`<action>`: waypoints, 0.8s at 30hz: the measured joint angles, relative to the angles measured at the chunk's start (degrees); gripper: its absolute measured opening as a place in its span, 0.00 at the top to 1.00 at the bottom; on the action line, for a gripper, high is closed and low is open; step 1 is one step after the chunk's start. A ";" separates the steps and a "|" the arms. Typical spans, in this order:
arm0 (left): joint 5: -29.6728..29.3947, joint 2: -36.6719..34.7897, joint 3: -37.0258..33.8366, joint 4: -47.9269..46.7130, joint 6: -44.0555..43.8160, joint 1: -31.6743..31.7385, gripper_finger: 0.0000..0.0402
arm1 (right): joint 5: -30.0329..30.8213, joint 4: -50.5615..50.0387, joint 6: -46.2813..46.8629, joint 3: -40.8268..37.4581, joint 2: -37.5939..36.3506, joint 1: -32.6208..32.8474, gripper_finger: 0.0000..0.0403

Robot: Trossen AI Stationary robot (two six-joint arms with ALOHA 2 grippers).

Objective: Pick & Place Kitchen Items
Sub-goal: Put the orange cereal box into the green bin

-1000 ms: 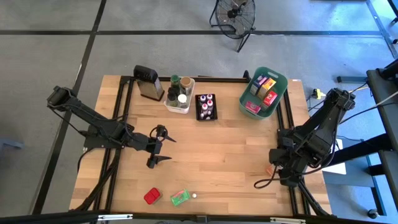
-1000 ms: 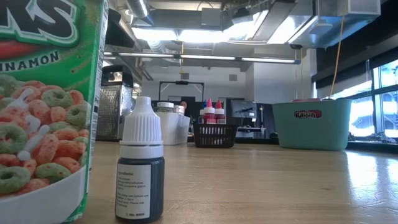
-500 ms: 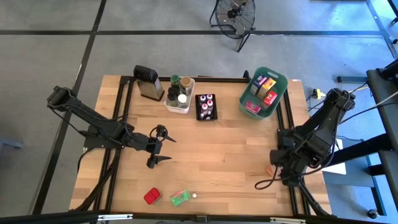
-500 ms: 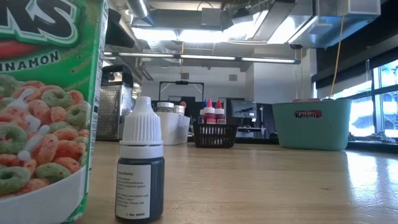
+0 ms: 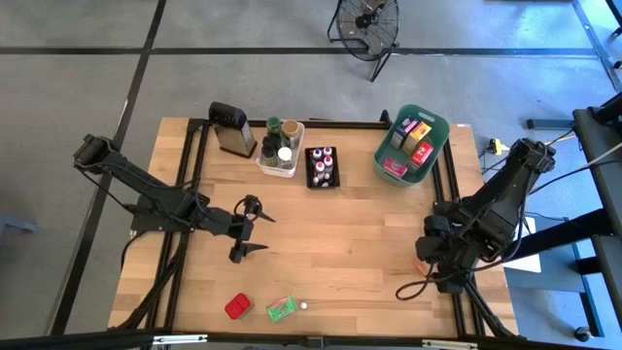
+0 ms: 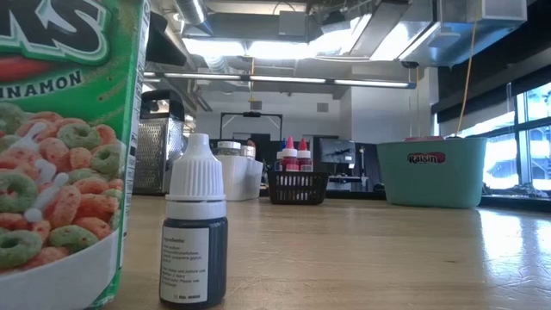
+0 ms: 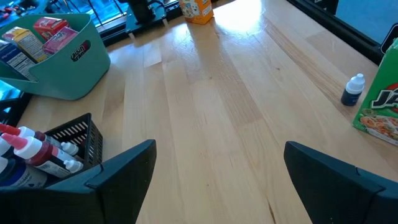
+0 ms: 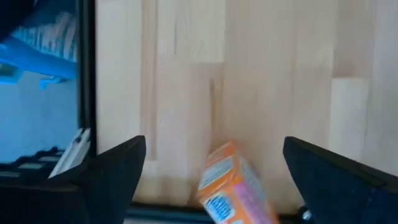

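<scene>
I hang my right gripper point(image 8: 211, 180), fingers spread wide and empty, over the orange packet point(image 8: 235, 186) lying at the tabletop's right edge. Approach step, I judge; next I must lower, straddle it and close.

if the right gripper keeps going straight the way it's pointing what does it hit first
Most likely the orange packet, lying on the table between the open right gripper's fingers; depth is hard to judge.
</scene>
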 joint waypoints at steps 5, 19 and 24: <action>0.00 0.00 0.00 0.00 0.02 0.00 0.13 | -1.23 -0.26 1.60 0.00 0.01 0.02 0.06; -0.02 0.00 0.00 -0.15 0.02 0.00 0.13 | -6.81 -13.63 -0.47 0.00 3.56 1.49 0.06; -0.02 0.00 0.00 -0.17 0.02 0.01 0.13 | -7.25 -15.34 2.72 0.00 8.77 1.49 0.06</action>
